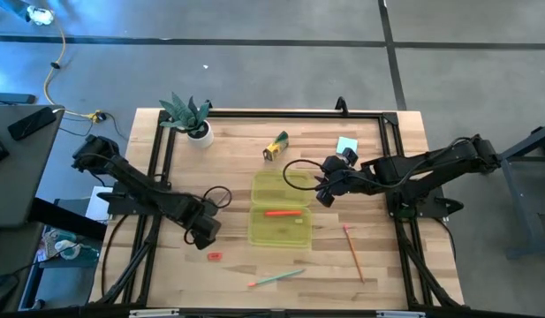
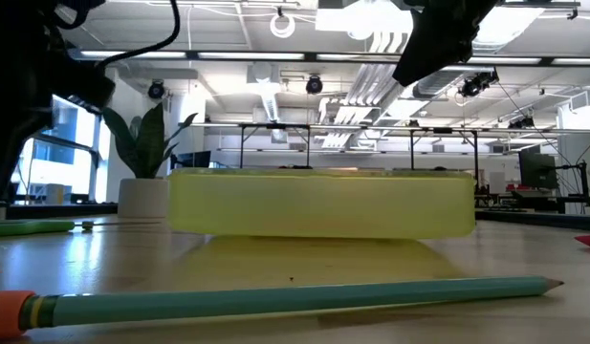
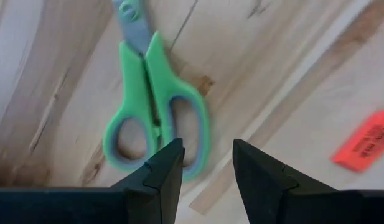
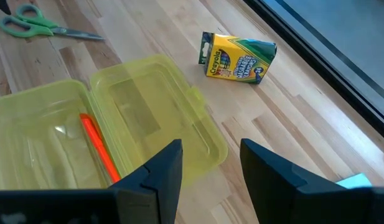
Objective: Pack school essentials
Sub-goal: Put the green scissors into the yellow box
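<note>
Green-handled scissors (image 3: 154, 112) lie flat on the wooden table, and a small red eraser (image 3: 366, 140) lies beside them. My left gripper (image 3: 207, 168) hangs open just above the scissors' handle loops, pointing down; in the high view it (image 1: 203, 231) hides them. My right gripper (image 4: 210, 171) stands open above the open yellow-green case (image 1: 279, 208), which holds a red pen (image 4: 98, 149). A crayon box (image 4: 238, 56) and a teal notepad (image 1: 346, 145) lie at the far side. A green pencil (image 1: 276, 279) and an orange pencil (image 1: 352, 252) lie toward the near edge.
A potted plant (image 1: 193, 119) stands at the far left corner. A black frame (image 1: 290, 113) runs round the table's far edge and sides. Bare wood lies between the case and the near edge, around the pencils.
</note>
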{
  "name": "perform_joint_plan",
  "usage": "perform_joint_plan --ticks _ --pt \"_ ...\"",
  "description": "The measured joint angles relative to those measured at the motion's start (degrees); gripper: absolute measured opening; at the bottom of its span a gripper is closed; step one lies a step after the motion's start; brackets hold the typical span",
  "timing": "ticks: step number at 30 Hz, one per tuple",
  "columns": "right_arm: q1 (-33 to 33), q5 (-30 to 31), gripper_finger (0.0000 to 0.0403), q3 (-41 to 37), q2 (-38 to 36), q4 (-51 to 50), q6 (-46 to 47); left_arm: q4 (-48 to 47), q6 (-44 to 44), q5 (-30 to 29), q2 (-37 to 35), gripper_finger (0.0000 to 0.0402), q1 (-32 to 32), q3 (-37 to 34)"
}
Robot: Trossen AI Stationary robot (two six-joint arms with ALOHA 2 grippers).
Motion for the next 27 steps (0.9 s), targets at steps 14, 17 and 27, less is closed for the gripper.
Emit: perform_joint_plan --ticks 14,17,27 --pt "0.0 0.0 0.0152 0.0 0.0 0.2 0.0 3.6 -1.1 -0.6 0.0 0.0129 -0.5 -1.6" --pt "0.0 0.0 0.0152 0.0 0.0 0.2 0.0 4.3 -1.2 -1.0 0.0 0.0129 -1.2 -1.6" --pt "0.0 0.0 0.0152 0.0 0.0 0.2 0.0 4.2 -2.1 -2.6 0.1 0.0129 -1.6 -1.6"
